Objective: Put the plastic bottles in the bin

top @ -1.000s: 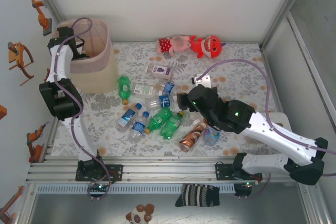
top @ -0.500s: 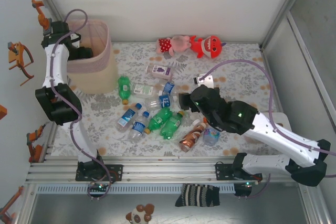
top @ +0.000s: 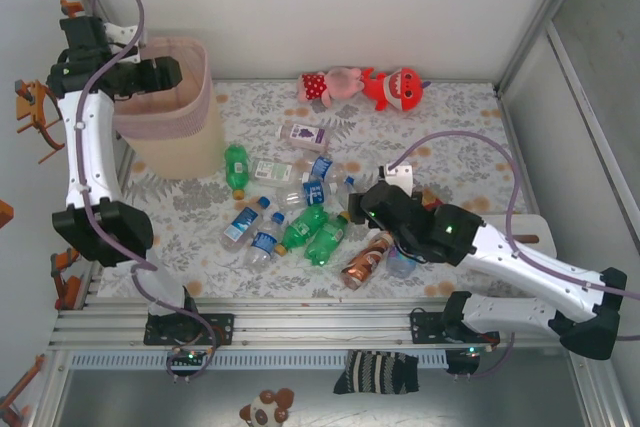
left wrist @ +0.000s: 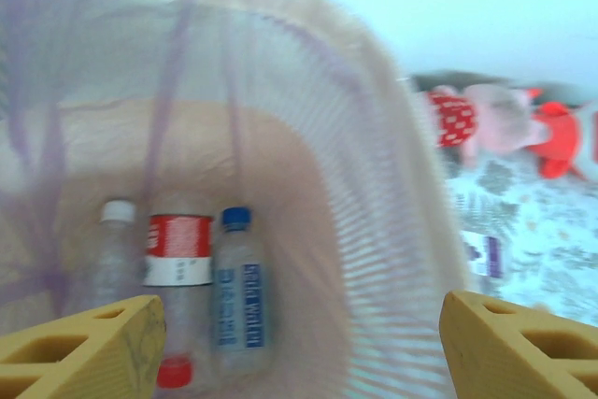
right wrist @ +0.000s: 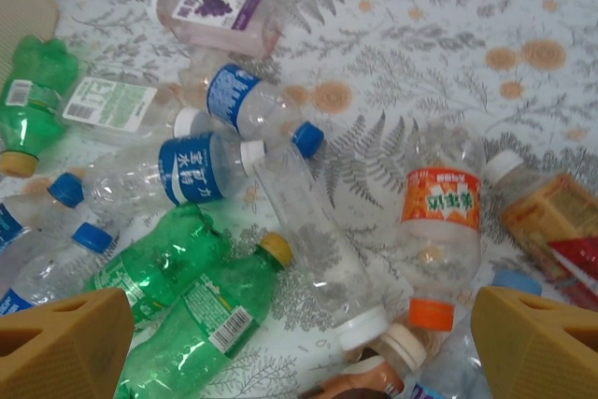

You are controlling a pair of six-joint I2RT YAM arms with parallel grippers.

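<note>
Top external: left tool [top: 158, 75] has risen above the bin [top: 204, 82], right tool [top: 357, 213] drawn nearer, both spread wide and empty.

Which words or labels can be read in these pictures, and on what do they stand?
None can be quoted for sure.
Blue-label bottle: white Chinese characters, blurred.
Orange-label bottle: Chinese characters, unclear.
Grape-label bottle: print too small.
Blue-capped bottle in the bin: white lettering, blurred.

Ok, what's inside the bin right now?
Three bottles lie on the floor of the bin: a white-capped clear bottle, a red-labelled bottle and a blue-capped bottle. The floor's near part is cut off, so more may lie there.
</note>
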